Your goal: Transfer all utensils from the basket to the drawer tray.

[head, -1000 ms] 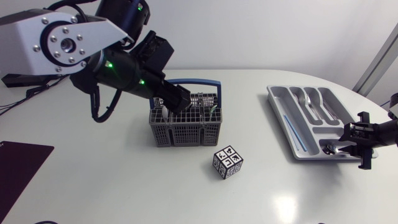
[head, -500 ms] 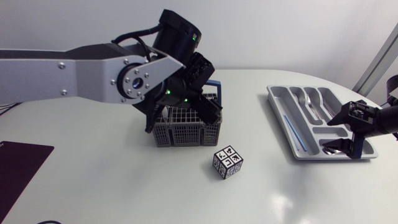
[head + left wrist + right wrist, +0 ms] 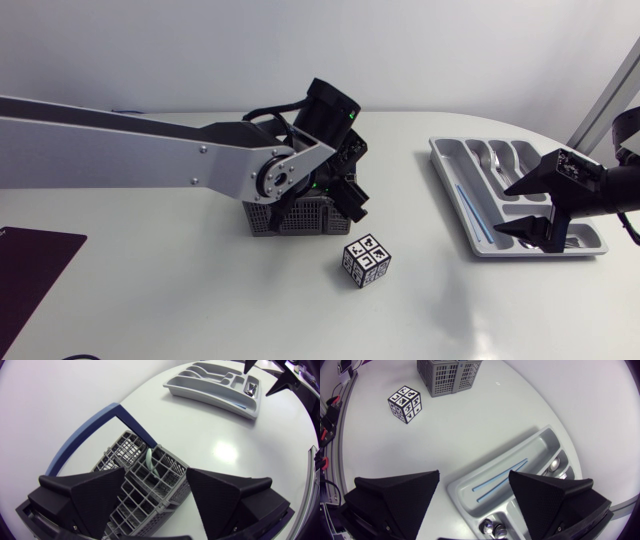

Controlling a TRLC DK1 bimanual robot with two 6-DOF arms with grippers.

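The left gripper (image 3: 156, 477) is held wide open and empty over the grey basket (image 3: 300, 217), while the right gripper (image 3: 502, 212) is spread wide, empty, above the drawer tray (image 3: 441, 160)

A long silver-grey link is seen on the left arm (image 3: 150, 150), with small screws ringed round its circular joint hub (image 3: 270, 178). Its wrist is cased in black, and a green light (image 3: 352, 118) is lit. The right arm (image 3: 600, 185) is shown matte black, with broad wedge fingers (image 3: 395, 497).

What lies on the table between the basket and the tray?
Nothing: the head view shows bare table between basket and tray; the cube stands off that line.
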